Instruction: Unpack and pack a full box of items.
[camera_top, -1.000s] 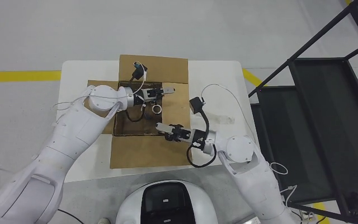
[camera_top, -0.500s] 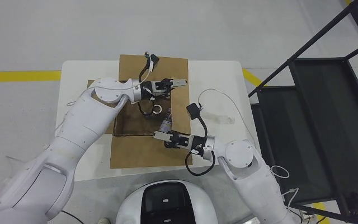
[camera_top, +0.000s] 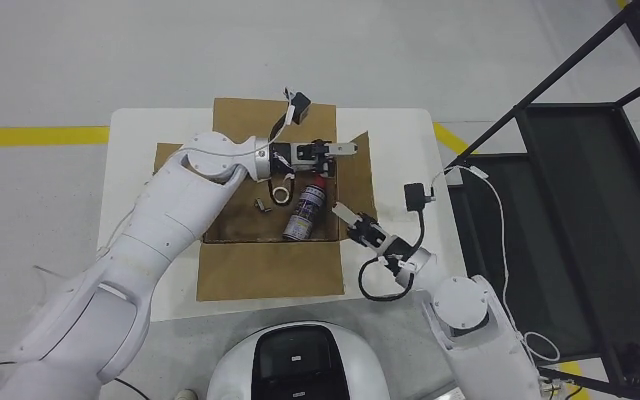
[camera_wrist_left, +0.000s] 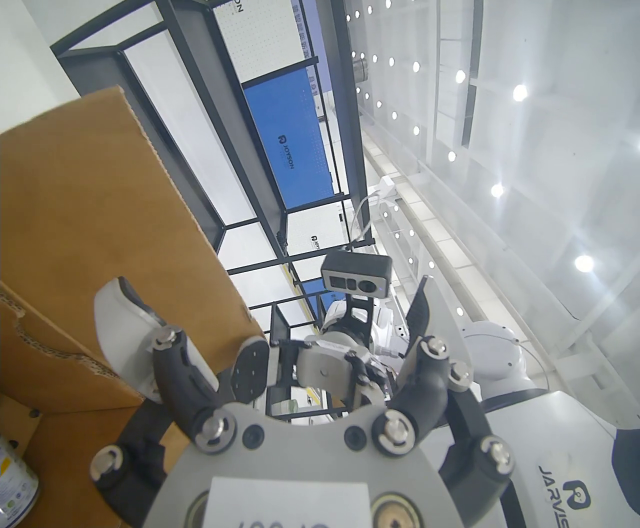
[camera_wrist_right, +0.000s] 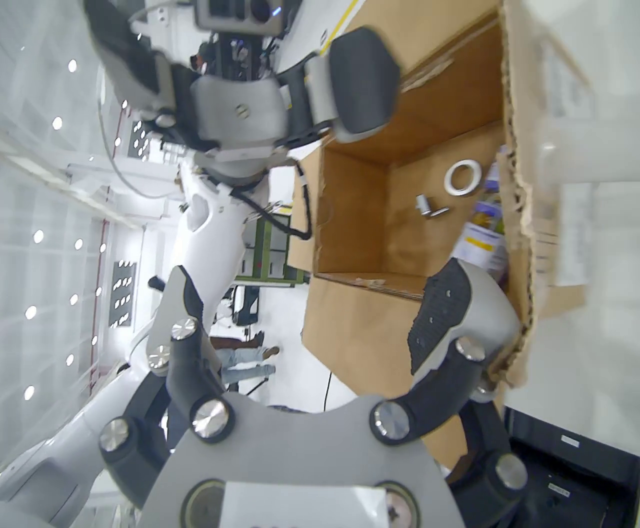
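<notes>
Inside the open corrugated box (camera_top: 238, 226) on my white counter (camera_top: 140, 130), the can (camera_top: 304, 208), a smooth printed cylinder with a red cap, lies on its side with its long axis slanting from near-left to far-right. My right claw (camera_top: 343, 210), fingers apart, hangs at the upright flap (camera_top: 362, 185) just beside the can's body. The left claw (camera_top: 343, 148), also spread, hangs past the cap end. A white ring (camera_top: 281, 190) lies close by. I judge the right arm better placed.
</notes>
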